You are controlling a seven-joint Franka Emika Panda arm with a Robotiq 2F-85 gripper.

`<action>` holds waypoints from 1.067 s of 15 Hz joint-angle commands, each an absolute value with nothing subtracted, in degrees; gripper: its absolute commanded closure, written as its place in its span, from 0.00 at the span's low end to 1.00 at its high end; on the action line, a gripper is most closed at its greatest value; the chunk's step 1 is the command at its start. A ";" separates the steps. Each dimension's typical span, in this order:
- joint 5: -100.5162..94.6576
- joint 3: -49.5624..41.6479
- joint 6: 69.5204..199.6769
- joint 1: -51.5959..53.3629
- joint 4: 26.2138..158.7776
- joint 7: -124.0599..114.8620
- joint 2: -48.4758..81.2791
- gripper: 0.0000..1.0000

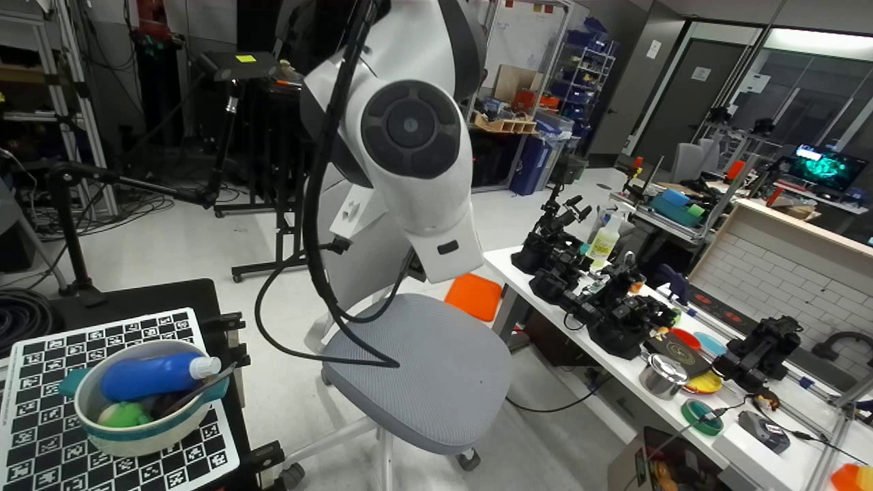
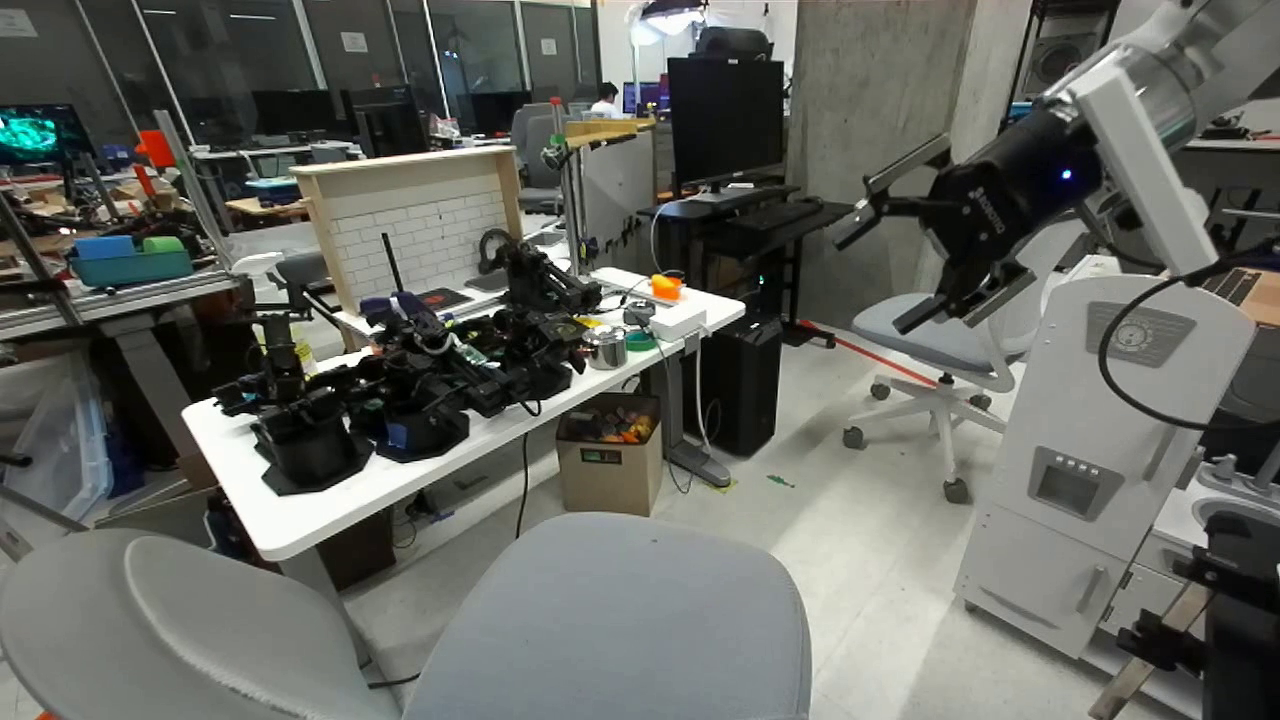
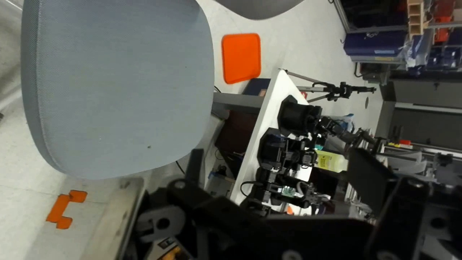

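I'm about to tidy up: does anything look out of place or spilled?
An orange tray-like item seems to lie on the floor near the end of the white table, an odd spot for it. No spill is visible.

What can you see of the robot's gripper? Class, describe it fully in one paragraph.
In an exterior view, the gripper is black with pale lettering, a small glowing blue light, two jointed fingers and some grey, metal-looking parts. Mounted at the end of the white arm, it hangs tilted in the air, fingers pointing down and leftward in that picture. The fingers stand wide apart, gripping nothing; no contact shows.
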State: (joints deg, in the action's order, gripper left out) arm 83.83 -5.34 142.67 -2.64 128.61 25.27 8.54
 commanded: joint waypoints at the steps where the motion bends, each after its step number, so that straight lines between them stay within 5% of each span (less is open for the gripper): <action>1: 74.96 -5.22 138.66 -3.11 132.06 22.11 2.28 0.00; 16: 65.24 -4.97 134.19 -3.55 132.48 16.07 1.76 0.00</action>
State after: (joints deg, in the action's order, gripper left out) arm 65.39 -5.43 134.26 -3.05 132.53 16.21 1.79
